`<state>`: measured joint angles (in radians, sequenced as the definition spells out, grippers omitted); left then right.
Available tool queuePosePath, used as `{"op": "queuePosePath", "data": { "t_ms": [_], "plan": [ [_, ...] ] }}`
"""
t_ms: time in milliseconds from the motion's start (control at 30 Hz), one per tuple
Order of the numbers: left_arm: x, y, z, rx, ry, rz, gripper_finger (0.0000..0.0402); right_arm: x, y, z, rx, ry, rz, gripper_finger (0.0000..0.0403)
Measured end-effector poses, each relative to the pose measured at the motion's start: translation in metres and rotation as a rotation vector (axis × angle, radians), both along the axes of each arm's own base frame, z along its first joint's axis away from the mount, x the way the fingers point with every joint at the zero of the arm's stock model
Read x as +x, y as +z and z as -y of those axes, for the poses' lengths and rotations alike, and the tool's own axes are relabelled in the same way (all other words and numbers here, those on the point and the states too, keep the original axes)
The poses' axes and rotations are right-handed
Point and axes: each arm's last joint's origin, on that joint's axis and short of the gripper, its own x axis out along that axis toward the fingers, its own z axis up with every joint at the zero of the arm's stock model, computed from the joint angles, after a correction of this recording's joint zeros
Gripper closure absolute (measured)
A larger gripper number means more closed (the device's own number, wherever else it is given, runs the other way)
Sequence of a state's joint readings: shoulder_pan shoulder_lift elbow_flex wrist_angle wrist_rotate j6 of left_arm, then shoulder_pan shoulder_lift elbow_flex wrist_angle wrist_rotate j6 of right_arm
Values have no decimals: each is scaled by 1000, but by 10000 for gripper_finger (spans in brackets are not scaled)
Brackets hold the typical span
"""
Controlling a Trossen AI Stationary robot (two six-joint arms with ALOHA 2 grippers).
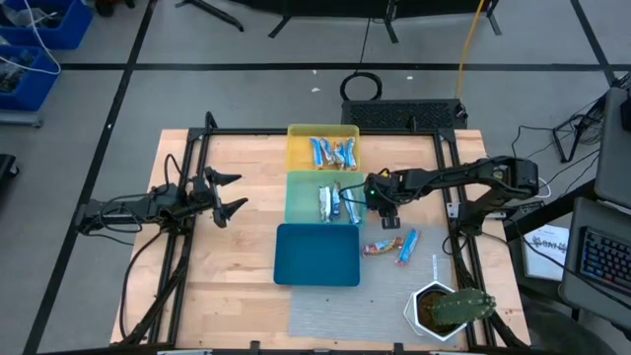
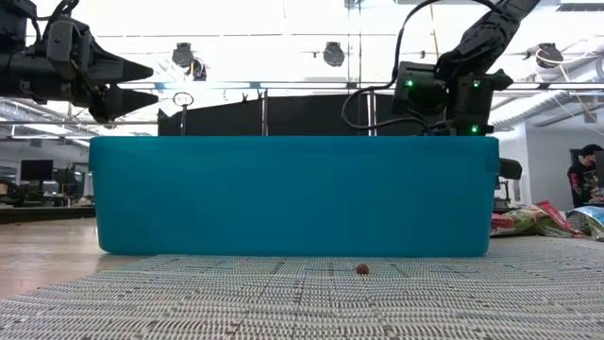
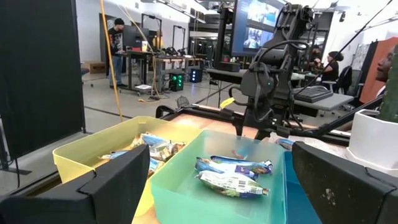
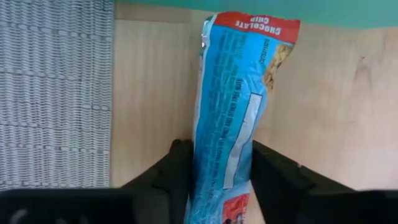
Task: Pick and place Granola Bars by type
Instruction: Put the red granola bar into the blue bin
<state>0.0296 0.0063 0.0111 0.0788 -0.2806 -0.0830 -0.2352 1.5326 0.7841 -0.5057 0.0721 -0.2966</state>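
Blue-wrapped bar, red end panel, item one: I am seeing it clenched between the two fingers of my right claw (image 4: pixel 221 177), its free end (image 4: pixel 239 81) sticking out ahead over bare wood table (image 4: pixel 149 93).

Right arm: I am reading it in the high view as stretched across from the right side, claw (image 1: pixel 385 192) hanging beside the green tray (image 1: pixel 301 192), near that tray's right edge.

Left arm: waiting over the left half of the table, its claw (image 1: pixel 229 194) spread wide, nothing in it.

Views compared: only the right wrist view is showing the grasped bar; overhead, the claw is hiding it. The left wrist view is showing wrapped bars (image 3: pixel 233 174) lying in the green tray and more in the yellow tray (image 3: pixel 81 155).

Remaining stock: two bars (image 1: pixel 392 244) lying loose on the table right of the blue tray (image 1: pixel 315 256), below the right claw and apart from it.
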Motion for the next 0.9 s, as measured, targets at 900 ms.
{"op": "queuePosePath", "data": {
  "t_ms": [900],
  "plan": [
    [0, 0, 0, 0, -2, 0, 9, 1, 35, -3, 26, -111, -54, 397]
  ]
}}
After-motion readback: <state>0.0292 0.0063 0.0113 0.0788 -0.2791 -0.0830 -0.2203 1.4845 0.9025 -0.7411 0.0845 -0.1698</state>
